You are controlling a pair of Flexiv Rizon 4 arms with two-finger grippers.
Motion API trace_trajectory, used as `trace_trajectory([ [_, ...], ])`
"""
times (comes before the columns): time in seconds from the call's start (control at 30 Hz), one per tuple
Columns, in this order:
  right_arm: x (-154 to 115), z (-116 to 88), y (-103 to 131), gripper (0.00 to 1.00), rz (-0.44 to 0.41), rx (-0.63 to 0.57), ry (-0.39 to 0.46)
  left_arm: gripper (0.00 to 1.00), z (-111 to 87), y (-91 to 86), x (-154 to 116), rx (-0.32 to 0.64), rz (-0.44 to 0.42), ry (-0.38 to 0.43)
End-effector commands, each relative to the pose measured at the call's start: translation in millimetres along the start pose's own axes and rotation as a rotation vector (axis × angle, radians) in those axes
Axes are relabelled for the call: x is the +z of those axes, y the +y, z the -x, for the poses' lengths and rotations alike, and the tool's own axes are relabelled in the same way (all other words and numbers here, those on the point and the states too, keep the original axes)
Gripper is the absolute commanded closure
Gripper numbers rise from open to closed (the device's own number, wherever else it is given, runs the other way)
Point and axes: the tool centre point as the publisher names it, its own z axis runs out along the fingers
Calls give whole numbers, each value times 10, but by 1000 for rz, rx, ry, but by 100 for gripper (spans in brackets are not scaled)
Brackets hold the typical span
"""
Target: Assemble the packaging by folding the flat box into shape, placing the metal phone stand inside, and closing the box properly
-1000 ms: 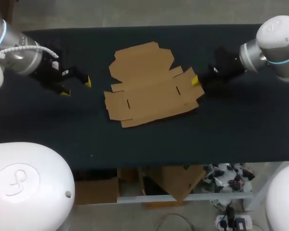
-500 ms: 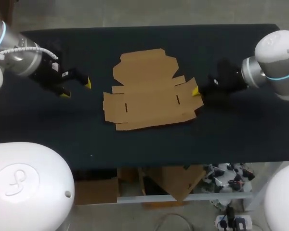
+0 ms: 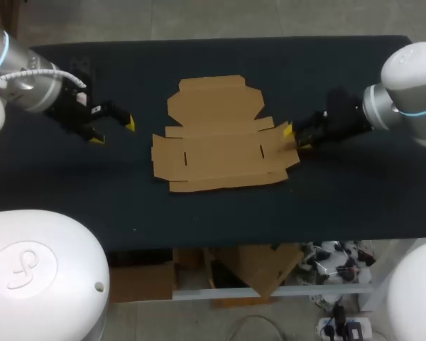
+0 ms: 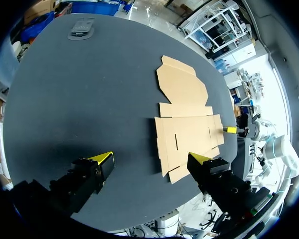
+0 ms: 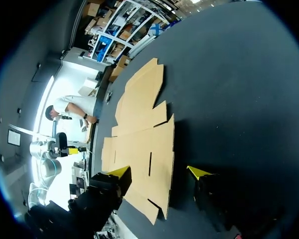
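1. Counter (image 3: 199, 227): dark top. The box (image 3: 220, 153) lies on it near the middle, still a flat, unfolded cardboard sheet. Its long panel with two slots is on the side nearest the robot.
2. Left hand (image 3: 113, 131): well to the left of the box and not touching it. Fingers are spread wide with nothing between them, only bare counter below.
3. Right hand (image 3: 294, 138): at the box's right edge. Fingers are spread, one yellow tip over the side flap, the other over the counter just beside it. Cannot tell whether either tip touches the cardboard.
4. Farther back: the box's wide lid panel with notched corners lies flat.
5. Left wrist view: a small grey object (image 4: 81, 30) sits near the counter's edge, well apart from the box. It is too small to tell what it is.
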Motion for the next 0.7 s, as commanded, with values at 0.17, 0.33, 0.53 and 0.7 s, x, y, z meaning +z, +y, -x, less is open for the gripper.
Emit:
trace_trajectory([
  [0.17,-193,29,193,0,-99,-37,-6,0,-57,-98,20,15,21,-12],
  [0.33,-245,3,244,0,-166,-92,-68,0,-72,-129,37,18,26,-17],
  [0.53,-245,3,244,0,-166,-92,-68,0,-51,-234,-70,38,18,-46],
  [0.7,-245,3,244,0,-166,-92,-68,0,-119,-420,-62,63,14,-32],
])
